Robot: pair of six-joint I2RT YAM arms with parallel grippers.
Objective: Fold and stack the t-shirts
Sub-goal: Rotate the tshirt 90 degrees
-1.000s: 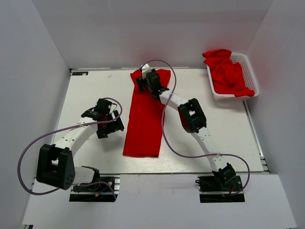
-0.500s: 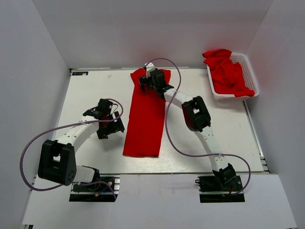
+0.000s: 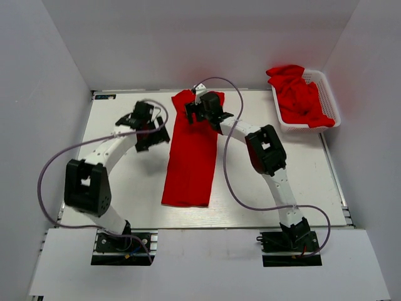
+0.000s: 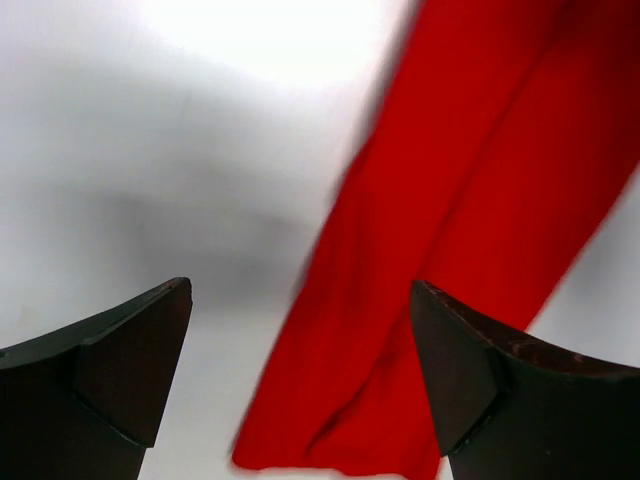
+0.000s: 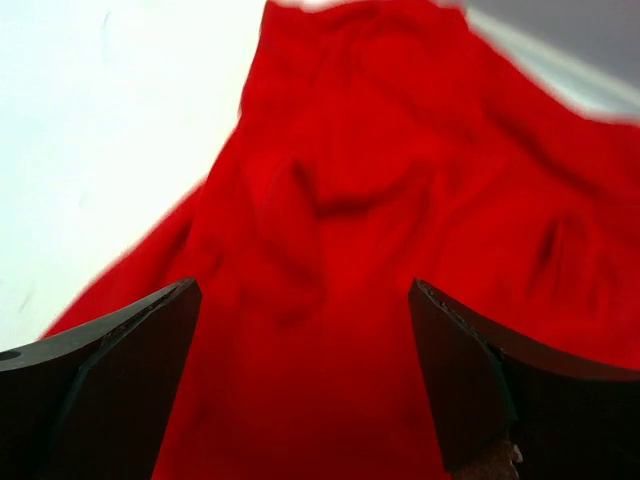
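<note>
The folded t-shirt [image 3: 190, 150] lies flat on the tabletop [image 3: 313, 163] as a long narrow strip. It runs from the far edge toward the near edge, roughly at centre.

I read the left gripper [image 4: 300, 288] as fully open. In the left wrist view its jaws stand well apart, with nothing between them and nothing held. That view is blurred, and the red strip shows beyond the jaws, offset to the right. From the top camera, this gripper sits over bare tabletop just left of the strip's far half, apart from the cloth.

The right gripper [image 5: 302, 285] is positioned over the far end of the strip. Its jaws are also spread wide, and wrinkled red cloth fills the space below and between them. Nothing is pinched, but I cannot tell whether the jaws touch the cloth.

Further t-shirts [image 3: 299, 94] sit bunched in the white lattice basket [image 3: 330, 94] at the far right corner, well apart from both grippers.
</note>
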